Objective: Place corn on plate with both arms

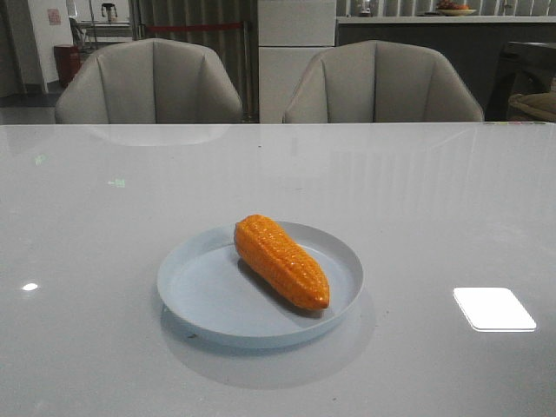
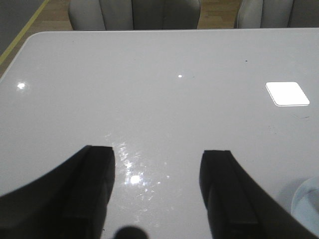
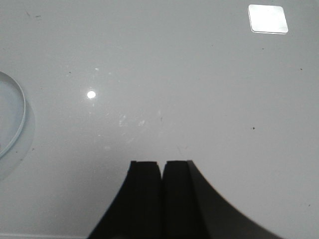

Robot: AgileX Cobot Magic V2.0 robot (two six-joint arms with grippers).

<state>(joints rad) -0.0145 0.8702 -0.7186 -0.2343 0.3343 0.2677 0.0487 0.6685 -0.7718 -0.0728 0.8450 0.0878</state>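
Note:
The orange corn [image 1: 280, 261] lies on the pale blue plate [image 1: 200, 300] in the middle of the table, its thin end toward the front right. No arm shows in the front view. In the left wrist view my left gripper [image 2: 159, 157] is open and empty over bare table, and a sliver of the plate's rim [image 2: 306, 194] shows at the edge. In the right wrist view my right gripper [image 3: 162, 167] is shut with nothing between its fingers, over bare table, and the plate's rim [image 3: 19, 117] shows at the edge.
The table [image 1: 434, 200] is white and glossy with bright light reflections [image 1: 493, 308]. Two grey chairs [image 1: 148, 82] stand behind its far edge.

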